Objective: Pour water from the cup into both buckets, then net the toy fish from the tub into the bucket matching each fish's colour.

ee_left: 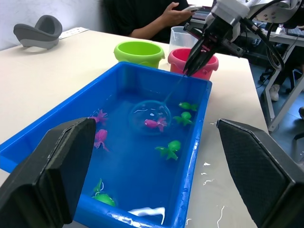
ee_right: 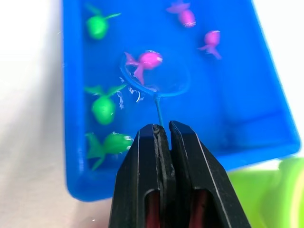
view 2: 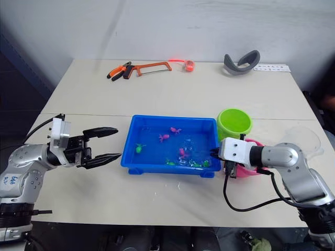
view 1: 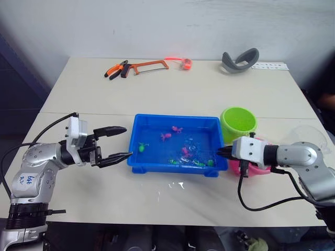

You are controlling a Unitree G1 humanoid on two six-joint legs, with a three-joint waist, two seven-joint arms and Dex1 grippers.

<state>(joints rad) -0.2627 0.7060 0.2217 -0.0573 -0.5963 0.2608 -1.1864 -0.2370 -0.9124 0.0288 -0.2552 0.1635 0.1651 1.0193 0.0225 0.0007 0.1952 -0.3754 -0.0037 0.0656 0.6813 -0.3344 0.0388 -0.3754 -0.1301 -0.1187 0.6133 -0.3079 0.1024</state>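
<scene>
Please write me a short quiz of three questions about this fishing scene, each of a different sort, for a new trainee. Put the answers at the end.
1. True or false: the right gripper is shut on the net handle.
2. Which colour is the fish lying in the net hoop? A) green B) pink C) blue
3. Fill in: the left gripper hovers with open fingers beside the blue ____.

Key: 1. True. 2. B: a pink fish is inside the hoop, in the water. 3. tub; the gripper holds nothing. The lime green bucket and the pink bucket stand at the tub's other end.
</scene>
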